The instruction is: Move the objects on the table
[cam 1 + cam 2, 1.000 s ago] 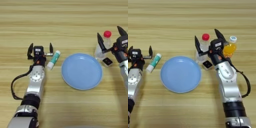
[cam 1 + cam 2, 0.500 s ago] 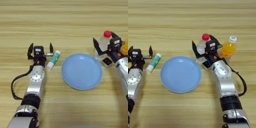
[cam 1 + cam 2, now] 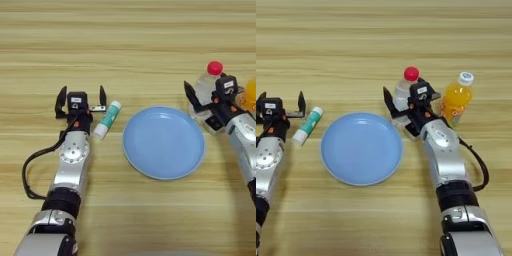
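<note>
A clear plastic bottle (image 3: 404, 91) with a red cap stands upright just past the blue plate's far right rim. My right gripper (image 3: 407, 101) is open around it, one black finger on each side of the bottle's body. A small orange-juice bottle (image 3: 455, 101) with a white cap stands upright just to the right of that gripper. At the left of the wooden table (image 3: 125, 40), my left gripper (image 3: 82, 96) rests open with nothing between its fingers.
A round blue plate (image 3: 164, 142) lies in the middle with nothing on it. A green and white tube (image 3: 107, 120) lies on the wood between the plate and my left gripper, close to its right finger.
My right gripper has come lower and slightly left around the clear bottle, and its fingers have stayed wide open. The left arm, tube, plate and orange-juice bottle have not moved.
</note>
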Robot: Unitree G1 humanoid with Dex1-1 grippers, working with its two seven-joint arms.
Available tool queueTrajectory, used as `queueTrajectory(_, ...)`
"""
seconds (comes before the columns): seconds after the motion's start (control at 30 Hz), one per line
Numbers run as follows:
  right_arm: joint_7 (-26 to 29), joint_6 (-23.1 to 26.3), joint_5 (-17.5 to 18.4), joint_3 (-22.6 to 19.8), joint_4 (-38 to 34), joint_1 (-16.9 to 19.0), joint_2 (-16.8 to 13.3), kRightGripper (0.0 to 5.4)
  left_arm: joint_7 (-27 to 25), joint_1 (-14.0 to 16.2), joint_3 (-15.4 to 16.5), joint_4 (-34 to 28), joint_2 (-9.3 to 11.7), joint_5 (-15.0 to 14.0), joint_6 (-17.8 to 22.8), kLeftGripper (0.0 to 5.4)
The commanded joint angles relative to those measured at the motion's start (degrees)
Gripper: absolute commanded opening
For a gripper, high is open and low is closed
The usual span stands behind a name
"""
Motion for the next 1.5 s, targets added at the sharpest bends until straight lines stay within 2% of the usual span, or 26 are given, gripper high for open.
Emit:
queueTrajectory(0.03, 0.00, -0.84, -0.07, -0.49, 1.87, -1.60, 0.16, 5.38, 0.08, -0.18, -0.19, 0.10, -0.05, 0.47, -0.59, 5.40)
queueTrajectory(0.1, -0.27, -0.49, -0.17, -0.60, 2.56, -1.78, 0.19, 5.38, 0.07, -0.18, -0.18, 0.11, -0.04, 0.47, -0.60, 5.40)
queueTrajectory(0.63, 0.17, -0.85, -0.07, -0.65, 3.80, -1.97, 0.32, 3.63, 0.17, -0.16, -0.17, 0.18, -0.03, 0.54, -0.73, 5.40)
queueTrajectory(0.77, -1.50, -2.45, -1.42, -0.45, -1.03, -0.38, 0.08, 3.36, 0.21, -0.15, -0.19, 0.14, -0.04, 0.57, -0.72, 5.40)
queueTrajectory(1.0, -1.55, -1.95, -0.27, -0.34, -13.25, 3.54, 0.74, 3.26, 0.15, -0.16, -0.18, 0.15, 0.06, 0.58, -0.73, 5.40)
queueTrajectory(1.23, -0.93, -1.09, 0.01, 0.32, -20.88, 6.23, 1.27, 3.25, 0.16, -0.17, -0.21, 0.15, 0.05, 0.61, -0.75, 5.40)
queueTrajectory(1.5, 3.94, 3.39, 1.01, 6.09, -26.35, 10.98, 1.92, 3.25, 0.28, -0.32, -0.25, 0.35, -0.05, 0.67, -0.77, 5.40)
